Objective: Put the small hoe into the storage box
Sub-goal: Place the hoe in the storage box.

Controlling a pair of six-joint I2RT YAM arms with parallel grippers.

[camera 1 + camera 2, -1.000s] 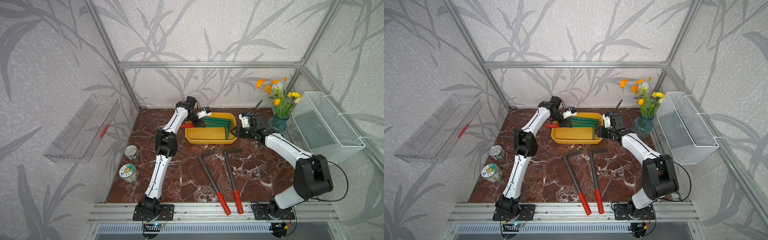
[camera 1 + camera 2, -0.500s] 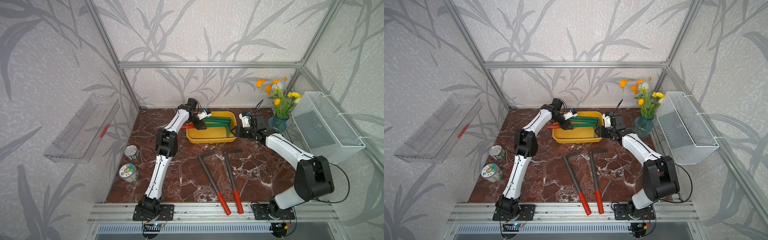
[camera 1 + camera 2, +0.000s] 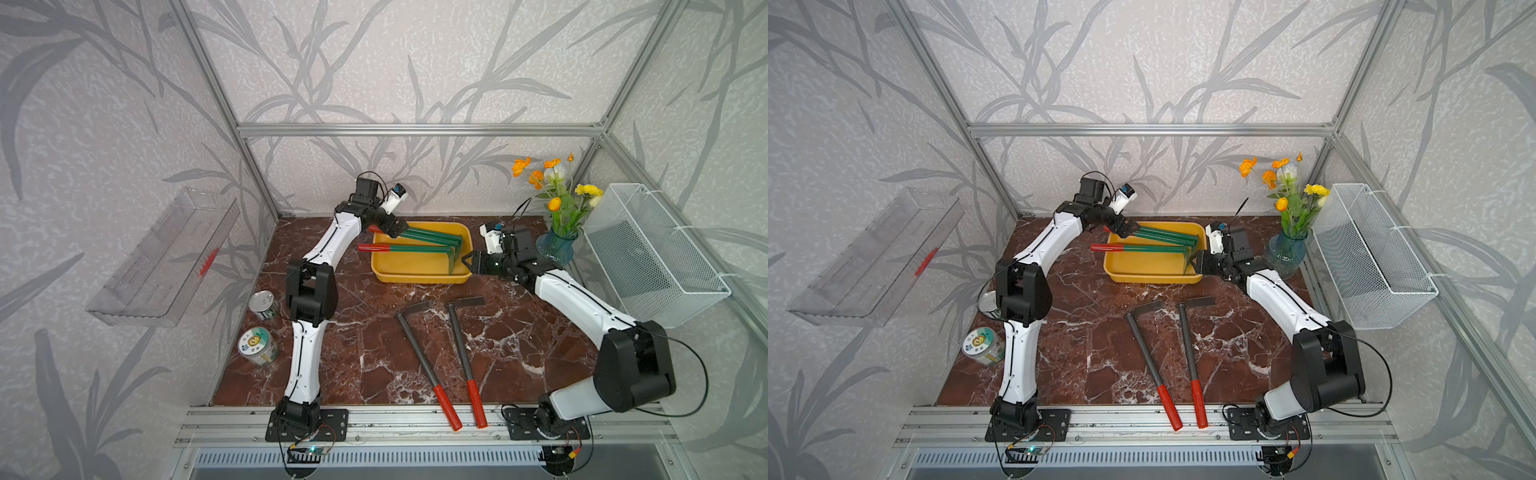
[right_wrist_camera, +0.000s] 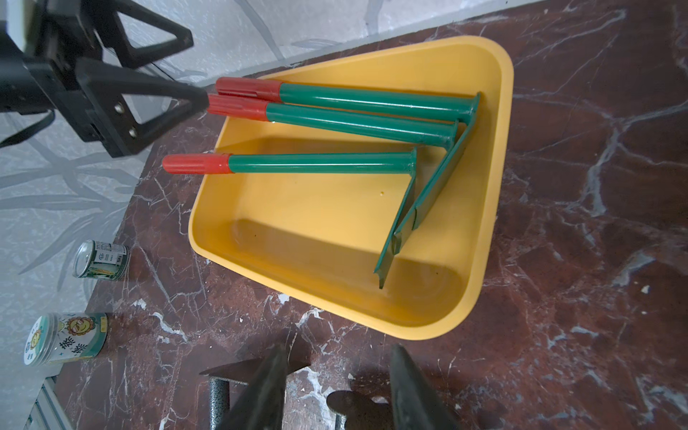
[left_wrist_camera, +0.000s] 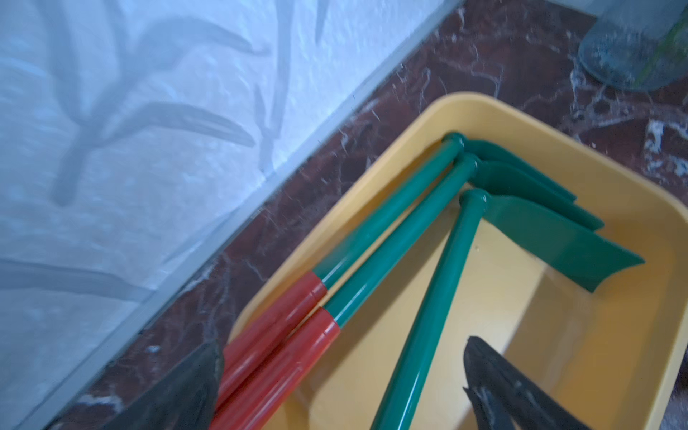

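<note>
From how things lie, I'd call the drop pretty much done. All three small green hoes are already inside the storage box (image 3: 419, 276), and I can't tell you which one counts as "the" small hoe. One hoe (image 4: 320, 163) lies by itself nearer the box's front wall. The other two (image 4: 357, 124) sit side by side along its back wall.

Your next move hangs on this: every shaft runs lengthwise across the box. The blades are down at the end nearest the right arm (image 3: 577, 301). The red grips (image 4: 193, 163) poke out over the rim at the end nearest the left arm (image 3: 332, 241).

The left jaws are spread wide, holding nothing, right at that grip end. In the left wrist view the fingers (image 5: 178, 391) stand either side of the handles. One tip is touching or just beside a grip end; I can't tell which.

I'd back out along the shaft line, away from the box, or straight up. Go sideways and you'll likely sweep a grip and drag a hoe off the rim.

The right jaws sit just off the box's blade-end corner, partly apart and empty. Two long grey hoes (image 3: 420, 357) lie on the bench (image 3: 353, 332), well clear of the box's front.
</note>
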